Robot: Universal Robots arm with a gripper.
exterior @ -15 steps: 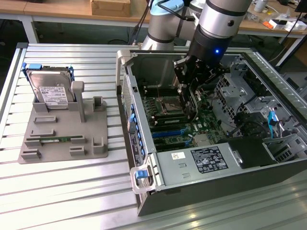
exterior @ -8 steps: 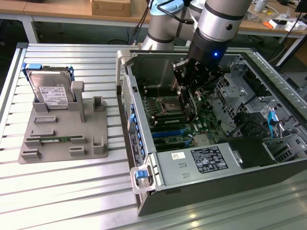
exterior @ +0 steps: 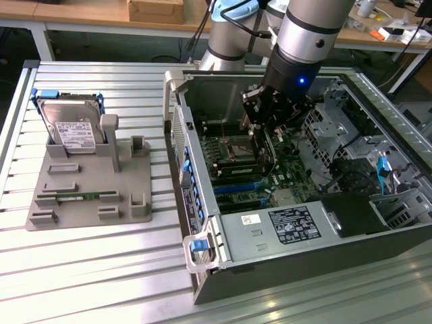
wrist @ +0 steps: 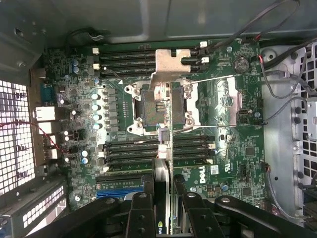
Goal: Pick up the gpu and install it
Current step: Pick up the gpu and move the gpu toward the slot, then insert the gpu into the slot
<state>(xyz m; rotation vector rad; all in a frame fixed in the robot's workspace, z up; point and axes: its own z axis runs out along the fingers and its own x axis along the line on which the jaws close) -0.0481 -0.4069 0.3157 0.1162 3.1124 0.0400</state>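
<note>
gpu hangs edge-down inside the open computer case in the exterior view, pinched by the claw above the motherboard and near the blue expansion slots. Alignment looks like the main risk. If the card comes down skewed or off its slot, its connector edge could grind on the board instead of seating. The case wall beside the slots is close, so the metal end bracket could catch there. Loose cables lie toward the exterior view's right, apart from the card. Out on the counter, well apart, a grey holder carries the hard drive and a green memory stick; neither stands in the way.

In the wrist view the claw's fingers press on both faces of the gpu, seen edge-on, with its silver bracket at the far end over the processor socket. Memory slots and a blue slot lie beside the card. A narrow hold on so slim a card could let it tilt or slip under a push.
</note>
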